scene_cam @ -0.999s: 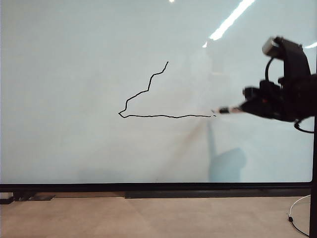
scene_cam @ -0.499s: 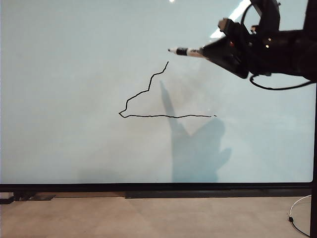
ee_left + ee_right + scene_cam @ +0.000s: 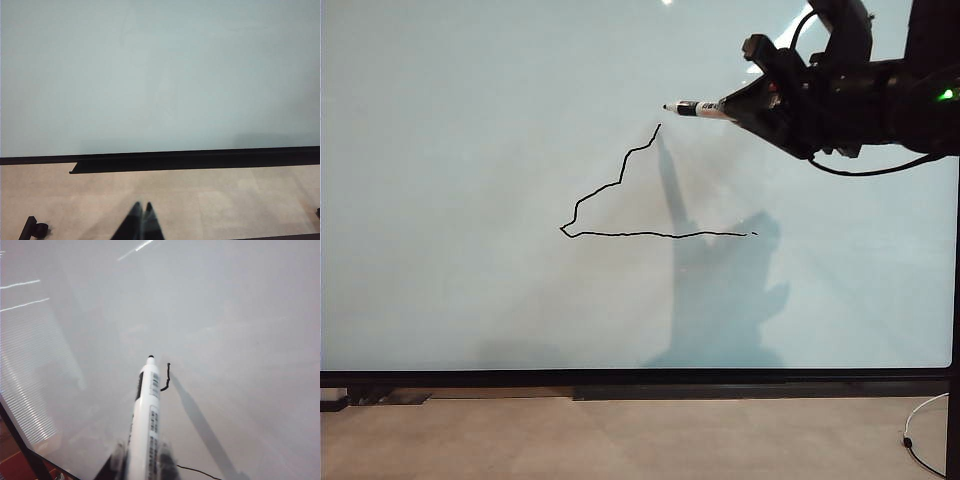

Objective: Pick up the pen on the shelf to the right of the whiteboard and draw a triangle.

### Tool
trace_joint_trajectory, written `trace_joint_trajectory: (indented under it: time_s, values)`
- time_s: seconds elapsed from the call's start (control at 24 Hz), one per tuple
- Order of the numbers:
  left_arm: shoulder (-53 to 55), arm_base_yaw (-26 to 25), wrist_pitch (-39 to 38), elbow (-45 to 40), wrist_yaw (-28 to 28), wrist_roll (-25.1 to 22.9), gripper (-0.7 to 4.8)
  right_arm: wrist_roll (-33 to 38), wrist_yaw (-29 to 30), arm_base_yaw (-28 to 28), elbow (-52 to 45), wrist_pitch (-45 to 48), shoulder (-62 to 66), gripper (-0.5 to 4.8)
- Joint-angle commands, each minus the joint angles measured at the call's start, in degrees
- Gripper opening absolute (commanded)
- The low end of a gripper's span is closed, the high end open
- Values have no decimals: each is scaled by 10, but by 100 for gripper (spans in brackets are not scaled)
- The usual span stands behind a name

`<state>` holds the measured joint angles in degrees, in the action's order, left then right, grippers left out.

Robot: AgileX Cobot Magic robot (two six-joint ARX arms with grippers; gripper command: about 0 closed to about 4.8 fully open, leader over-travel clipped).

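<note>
Though unreleased, pen (image 3: 698,108) beyond right hand (image 3: 735,107).

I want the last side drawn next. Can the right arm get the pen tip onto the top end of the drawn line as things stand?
Probably yes. The right gripper holds the pen close beside the triangle's top end, with only bare whiteboard between. The left gripper rests low, away.

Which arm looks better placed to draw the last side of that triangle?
The right. Its tool already holds the pen, whose tip hovers just above the peak of the unfinished triangle on the whiteboard. The left tool sits shut and empty, low near the board's bottom edge.
</note>
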<state>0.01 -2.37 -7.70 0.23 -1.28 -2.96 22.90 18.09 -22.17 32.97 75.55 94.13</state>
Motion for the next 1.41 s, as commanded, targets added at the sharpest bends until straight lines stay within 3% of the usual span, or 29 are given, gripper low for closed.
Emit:
trace_joint_trajectory:
  time_s: [0.04, 1.41]
  values:
    - [0, 0, 5, 2, 0, 0, -5, 3, -1, -3, 10, 10, 10, -3]
    - [0, 0, 5, 2, 0, 0, -5, 0, -45, -5, 23, -13, 23, -3]
